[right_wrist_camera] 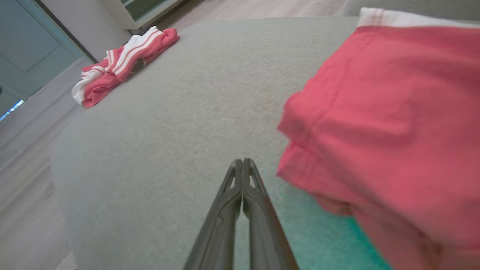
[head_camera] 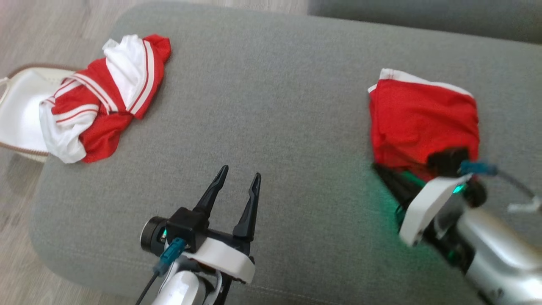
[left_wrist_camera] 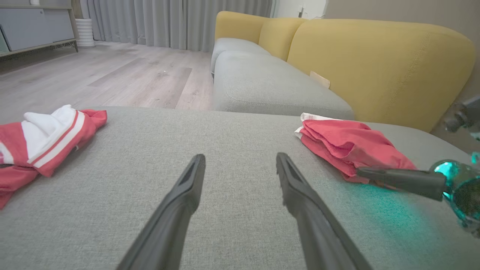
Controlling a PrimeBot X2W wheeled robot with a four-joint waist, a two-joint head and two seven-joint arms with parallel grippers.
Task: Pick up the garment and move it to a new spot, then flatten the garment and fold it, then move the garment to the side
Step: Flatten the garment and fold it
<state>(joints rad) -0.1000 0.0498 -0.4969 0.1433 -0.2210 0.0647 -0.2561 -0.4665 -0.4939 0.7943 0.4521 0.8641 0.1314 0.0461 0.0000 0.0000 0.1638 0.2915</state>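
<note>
A folded red garment (head_camera: 423, 118) with a white band along its far edge lies on the right of the grey cushion (head_camera: 288, 106). My right gripper (head_camera: 377, 168) is shut with nothing between its fingers, its tips raised well above the cushion by the garment's near left corner (right_wrist_camera: 337, 157). In the right wrist view the shut fingers (right_wrist_camera: 243, 165) point past the cloth's left edge. My left gripper (head_camera: 240, 171) hovers open over bare cushion near the front middle, far from any cloth (left_wrist_camera: 240, 157). A crumpled red-and-white striped garment (head_camera: 106, 97) sits at the cushion's far left.
The striped garment hangs partly over a white bag (head_camera: 21, 106) on the wooden floor (left_wrist_camera: 112, 71) beside the cushion's left edge. Behind the cushion stands a sofa with a grey seat (left_wrist_camera: 262, 86) and yellow back (left_wrist_camera: 375, 67). Bare cushion separates the two garments.
</note>
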